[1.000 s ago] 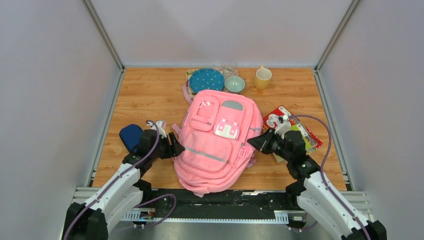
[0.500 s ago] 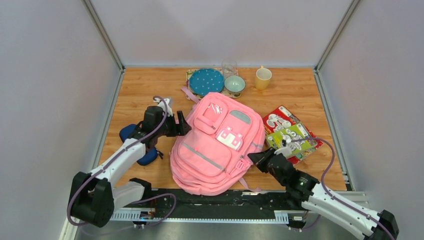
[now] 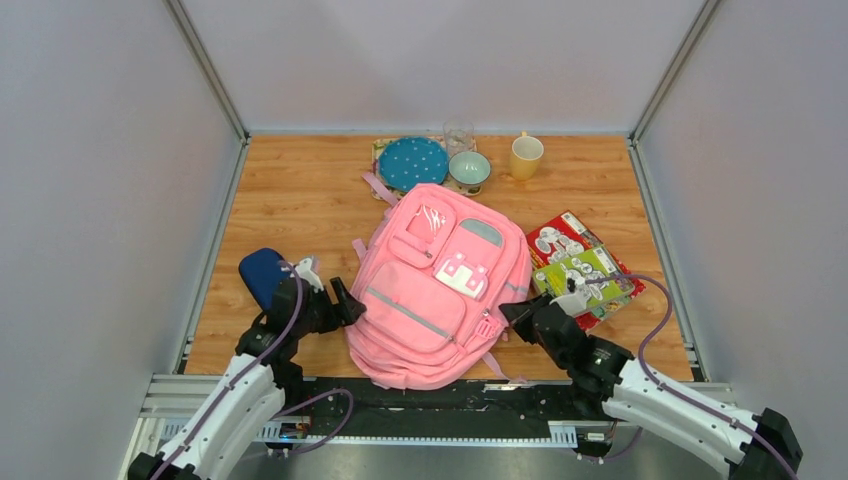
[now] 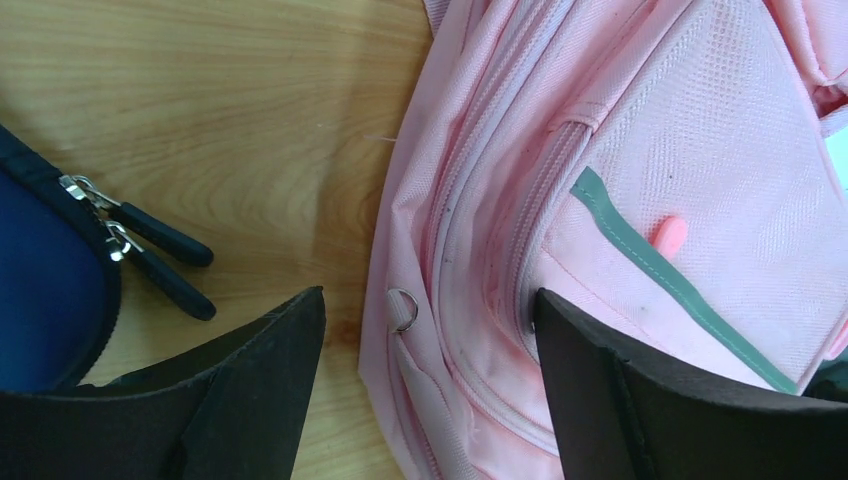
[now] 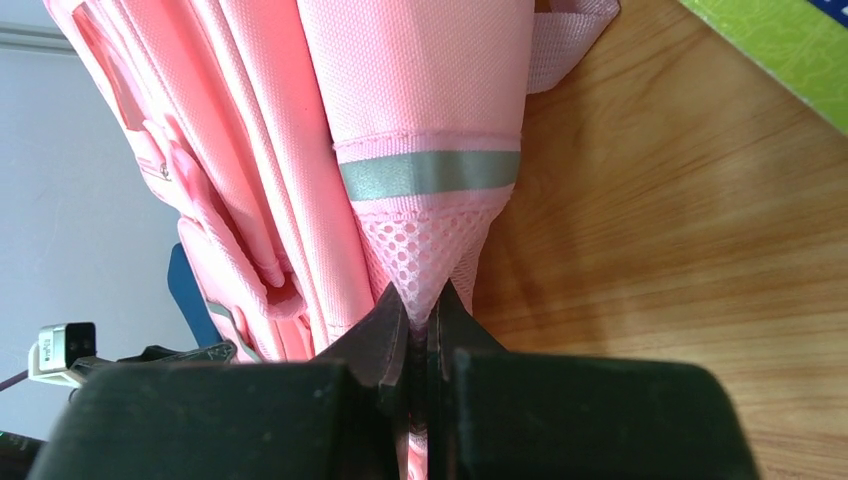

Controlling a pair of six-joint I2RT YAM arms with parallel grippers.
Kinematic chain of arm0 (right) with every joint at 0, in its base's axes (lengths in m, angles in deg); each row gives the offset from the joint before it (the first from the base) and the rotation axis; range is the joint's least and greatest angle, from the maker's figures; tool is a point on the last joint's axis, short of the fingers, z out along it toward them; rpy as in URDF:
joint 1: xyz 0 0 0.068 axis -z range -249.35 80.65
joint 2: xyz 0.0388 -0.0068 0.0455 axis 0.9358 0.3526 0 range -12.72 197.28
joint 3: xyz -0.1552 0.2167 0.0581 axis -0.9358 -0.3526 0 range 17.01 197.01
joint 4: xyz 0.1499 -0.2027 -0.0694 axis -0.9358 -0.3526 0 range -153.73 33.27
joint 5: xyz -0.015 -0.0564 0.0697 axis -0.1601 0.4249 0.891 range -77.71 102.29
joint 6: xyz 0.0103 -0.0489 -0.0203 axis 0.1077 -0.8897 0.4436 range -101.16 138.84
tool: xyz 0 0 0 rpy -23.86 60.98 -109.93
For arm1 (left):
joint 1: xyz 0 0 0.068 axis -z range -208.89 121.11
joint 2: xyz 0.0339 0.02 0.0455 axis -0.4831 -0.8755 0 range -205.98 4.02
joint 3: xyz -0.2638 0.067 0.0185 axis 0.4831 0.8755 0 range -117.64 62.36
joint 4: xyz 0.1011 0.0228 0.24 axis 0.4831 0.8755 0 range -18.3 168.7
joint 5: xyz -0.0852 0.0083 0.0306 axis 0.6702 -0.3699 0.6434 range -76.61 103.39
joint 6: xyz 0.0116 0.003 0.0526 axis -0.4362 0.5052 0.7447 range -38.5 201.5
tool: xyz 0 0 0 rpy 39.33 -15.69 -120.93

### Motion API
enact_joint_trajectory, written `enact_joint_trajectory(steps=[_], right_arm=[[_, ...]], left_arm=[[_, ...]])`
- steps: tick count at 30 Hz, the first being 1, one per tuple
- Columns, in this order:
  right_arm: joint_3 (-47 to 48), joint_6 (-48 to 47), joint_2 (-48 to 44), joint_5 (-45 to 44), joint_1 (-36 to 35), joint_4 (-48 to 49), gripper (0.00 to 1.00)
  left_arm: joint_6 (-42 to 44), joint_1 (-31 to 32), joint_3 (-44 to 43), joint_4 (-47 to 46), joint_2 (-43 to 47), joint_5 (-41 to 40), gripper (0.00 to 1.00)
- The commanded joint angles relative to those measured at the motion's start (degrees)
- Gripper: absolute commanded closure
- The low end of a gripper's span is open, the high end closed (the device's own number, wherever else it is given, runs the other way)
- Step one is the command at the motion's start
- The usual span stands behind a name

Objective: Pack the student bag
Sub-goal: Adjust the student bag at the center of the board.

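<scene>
Pink woven student bag (image 3: 440, 290) w/ grey trims, mesh corner (image 5: 425, 250) pinched by R gripper (image 3: 507, 313), L gripper (image 3: 349, 304) spread wide, empty

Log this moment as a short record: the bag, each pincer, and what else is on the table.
Bag: pink backpack, lying front up
Left pincer: open, at the backpack's left edge, holding nothing
Right pincer: shut on the backpack's mesh side pocket
Beside bag: navy zip pouch left, printed booklets right
Behind bag: dotted blue plate, bowl, glass, yellow mug
</scene>
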Motion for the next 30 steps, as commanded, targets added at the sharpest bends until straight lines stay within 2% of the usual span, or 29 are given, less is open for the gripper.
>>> enact_joint_trajectory(steps=[1, 2, 3, 5, 6, 8, 9, 10, 16, 25, 29, 30], right_arm=[[1.68, 0.52, -2.97, -7.01, 0.07, -0.84, 1.0], [1.59, 0.08, -3.76, -6.92, 0.15, -0.93, 1.0], [1.59, -0.36, -4.12, -6.83, 0.15, -0.84, 1.0], [1.77, -1.32, -4.47, -6.05, 0.15, -0.58, 1.0], [1.86, -2.46, -4.3, -5.52, 0.15, -0.14, 1.0], [2.21, -3.43, -3.95, -3.76, 0.15, 0.13, 1.0], [2.3, -3.96, -3.68, -3.15, 0.15, 0.13, 1.0], [2.3, -4.31, -2.99, -1.75, 0.15, 0.3, 1.0], [2.21, -5.81, 0.27, 2.04, -1.16, 2.76, 1.0], [4.14, -5.99, 5.8, -3.93, -9.77, 7.15, 0.99], [6.16, -4.93, 12.04, -4.55, -11.71, 8.64, 0.87], [6.69, -4.67, 14.66, -4.37, -12.06, 8.65, 0.8]], left_arm=[[-4.01, 1.12, 2.99, 1.66, 0.79, 2.86, 0.21], [-4.71, 1.29, 3.96, 1.05, 1.05, 3.82, 0.26], [-5.15, 1.47, 6.23, -1.21, 1.84, 4.36, 0.44], [-6.29, 1.38, 7.91, -3.95, 2.2, 6.11, 0.56], [-6.56, 1.38, 9.05, -7.01, 1.85, 6.73, 0.72], [-6.12, 1.38, 9.24, -9.58, 0.71, 7.44, 0.84], [-5.69, 1.47, 8.46, -11.15, -1.38, 7.35, 0.95], [-4.03, 1.39, 7.75, -12.13, -2.71, 7.52, 1.0], [3.26, 1.38, -3.66, -14.68, -13.52, 5.33, 1.0], [16.72, 1.38, -27.66, -10.56, -31.19, -1.6, 1.0], [18.49, 1.12, -32.67, -9.34, -38.3, -1.26, 1.0], [18.31, 1.03, -32.94, -8.71, -39.1, -1.44, 1.0]])
